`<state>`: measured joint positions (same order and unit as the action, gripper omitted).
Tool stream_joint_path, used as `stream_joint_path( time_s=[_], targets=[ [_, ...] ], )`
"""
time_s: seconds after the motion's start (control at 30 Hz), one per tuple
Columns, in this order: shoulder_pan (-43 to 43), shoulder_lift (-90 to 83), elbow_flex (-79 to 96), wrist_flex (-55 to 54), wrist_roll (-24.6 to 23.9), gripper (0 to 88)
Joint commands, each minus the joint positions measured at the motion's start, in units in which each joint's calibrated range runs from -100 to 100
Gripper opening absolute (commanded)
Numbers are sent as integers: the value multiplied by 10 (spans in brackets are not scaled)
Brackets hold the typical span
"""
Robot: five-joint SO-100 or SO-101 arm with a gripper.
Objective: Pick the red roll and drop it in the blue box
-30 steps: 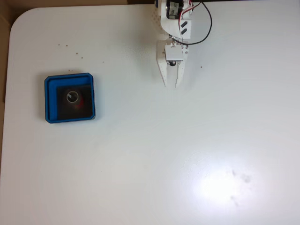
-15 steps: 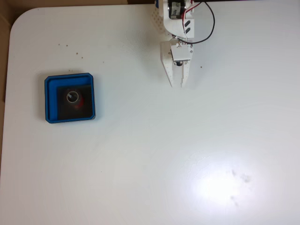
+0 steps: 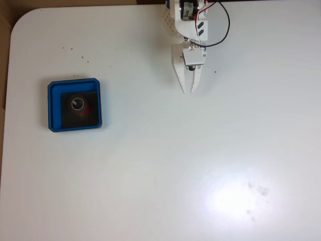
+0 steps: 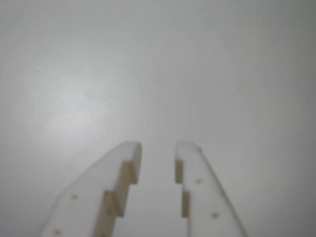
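The blue box [image 3: 54, 105] lies on the white table at the left of the fixed view. Inside it, on the black floor, rests the red roll [image 3: 78, 105], grey on top with red showing at its right side. My white gripper [image 3: 188, 91] is far to the right of the box, near the table's top edge, pointing down the picture. In the wrist view the gripper [image 4: 157, 149] hangs over bare white table. Its jaws are open by a narrow gap, with nothing between them.
The white table [image 3: 160, 165] stretches wide below and to the right of the arm. A glare patch [image 3: 235, 198] lies at the lower right. Black and red cables [image 3: 220, 30] loop beside the arm at the top edge.
The gripper has shifted a little to the right and its jaws have narrowed. The roll and box have not moved.
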<state>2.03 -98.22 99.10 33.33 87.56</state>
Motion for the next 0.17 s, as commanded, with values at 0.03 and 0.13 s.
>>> stream_joint_path(
  time_s=[0.03,0.13],
  targets=[
    [0,-4,9,-6,0,6],
    [0,-4,9,-6,0,6]
  ],
)
